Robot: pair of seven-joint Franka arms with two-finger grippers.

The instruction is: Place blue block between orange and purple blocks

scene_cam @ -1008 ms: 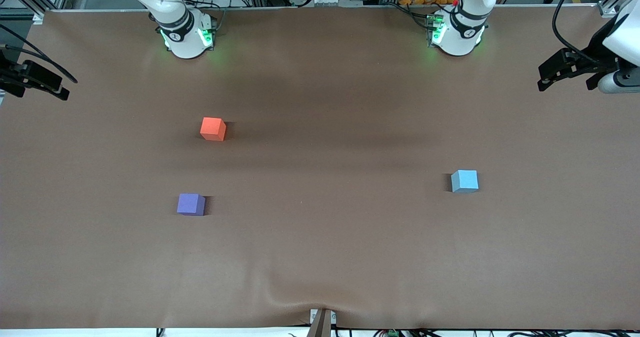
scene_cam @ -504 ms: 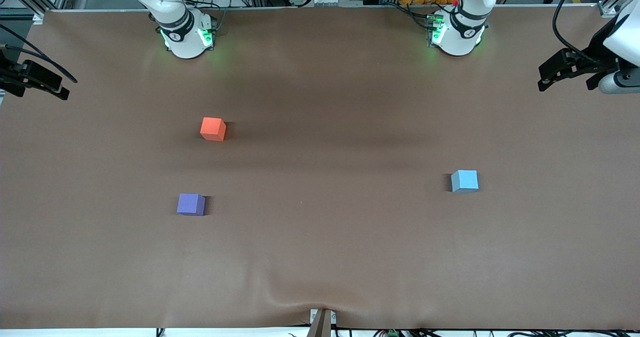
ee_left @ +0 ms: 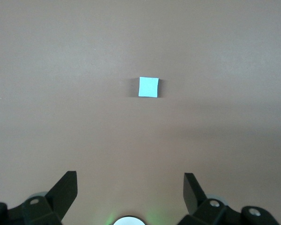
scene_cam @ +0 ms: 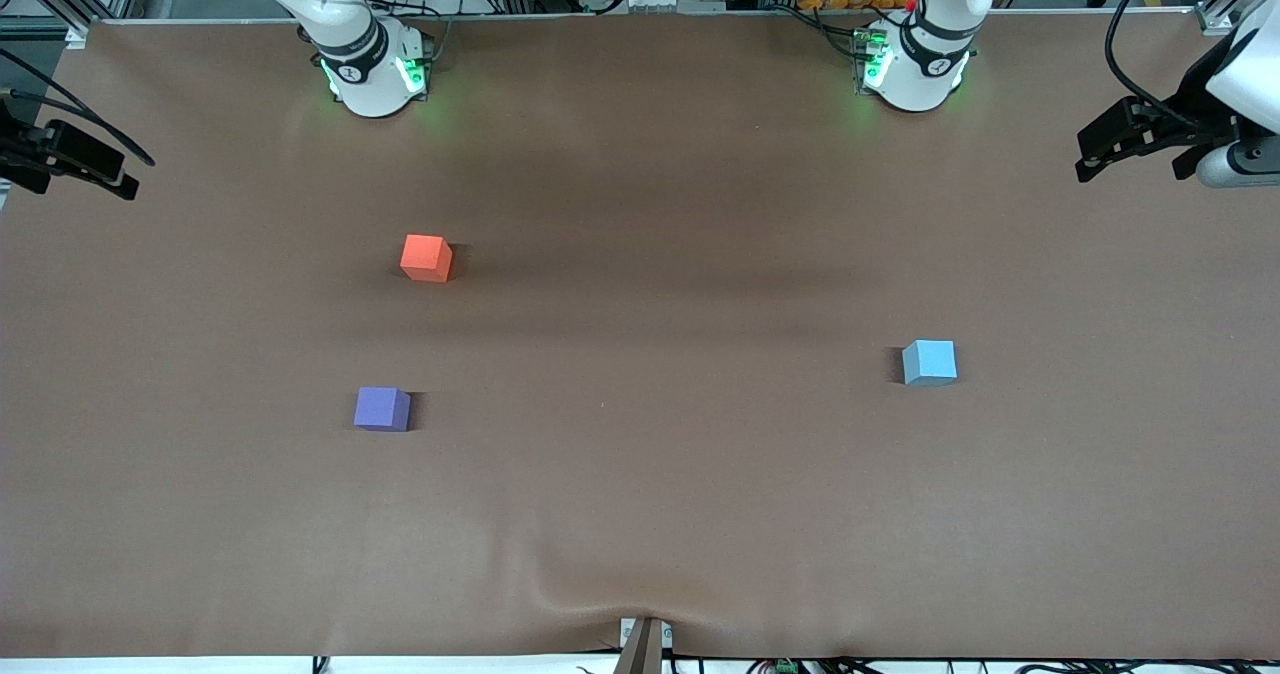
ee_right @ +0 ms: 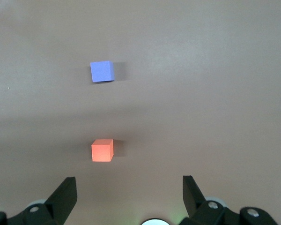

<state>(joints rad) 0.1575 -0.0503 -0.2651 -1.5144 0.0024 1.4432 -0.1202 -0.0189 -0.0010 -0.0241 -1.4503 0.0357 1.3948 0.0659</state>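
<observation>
Left claw (ee_left: 130,187): mine, fingers spread, holding nothing, raised over the table (scene_cam: 660,514) at the left arm's end. Right claw (ee_right: 129,187): mine, fingers spread, holding nothing, raised at the right arm's end. Landmark: orange block (scene_cam: 426,257), resting on the table. Purple block (scene_cam: 381,408): nearer the front camera than the orange block, apart from it. Blue block (scene_cam: 929,362): well apart from the orange block, toward the left arm's end, untouched.

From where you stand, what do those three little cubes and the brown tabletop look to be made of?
The blue block, orange block and purple block look like matte foam or painted wood: flat colour, no shine. The table cover seems a soft brown sheet; it wrinkles near the front edge.
</observation>
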